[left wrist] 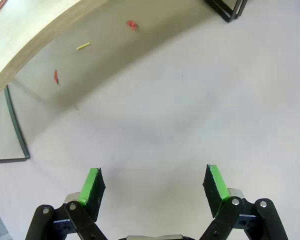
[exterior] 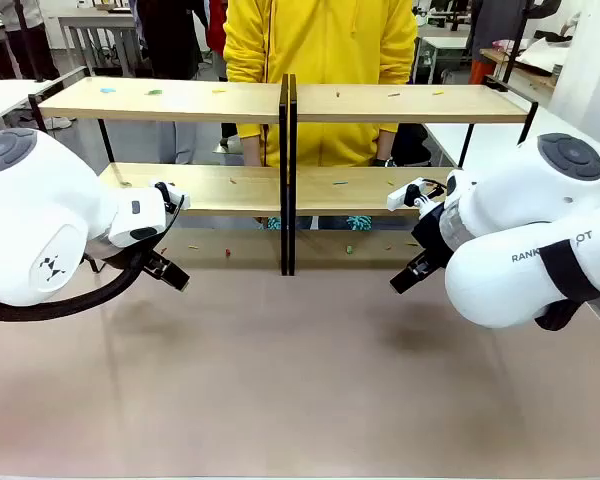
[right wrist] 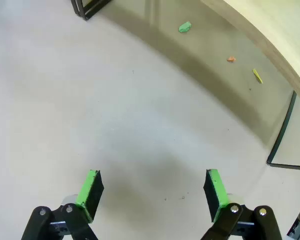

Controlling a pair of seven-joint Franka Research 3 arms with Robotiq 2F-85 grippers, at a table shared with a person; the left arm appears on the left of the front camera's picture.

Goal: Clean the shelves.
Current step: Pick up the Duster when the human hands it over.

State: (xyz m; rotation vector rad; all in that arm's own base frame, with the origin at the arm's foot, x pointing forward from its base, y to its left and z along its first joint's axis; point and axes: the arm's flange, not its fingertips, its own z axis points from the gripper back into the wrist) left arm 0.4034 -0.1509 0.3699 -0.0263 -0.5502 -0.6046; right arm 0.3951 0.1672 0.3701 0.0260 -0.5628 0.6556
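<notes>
Left gripper: released; you see its green pads spread wide with nothing between them, facing the bare table; in its wrist view, the lower board of the shelves lies at 10 o'clock, with a red scrap and a yellow scrap on the table in its shadow.

Right gripper: released likewise; nothing sits between its fingers; in its wrist view the board edge lies at 2 o'clock, with a green scrap at 12 o'clock and an orange scrap beside it.

From the front, both grippers sit low in front of the shelves, apart from them; the two racks stand side by side at 12 o'clock, nearly table-wide, with small coloured bits on both tiers; a person in yellow stands behind them.
</notes>
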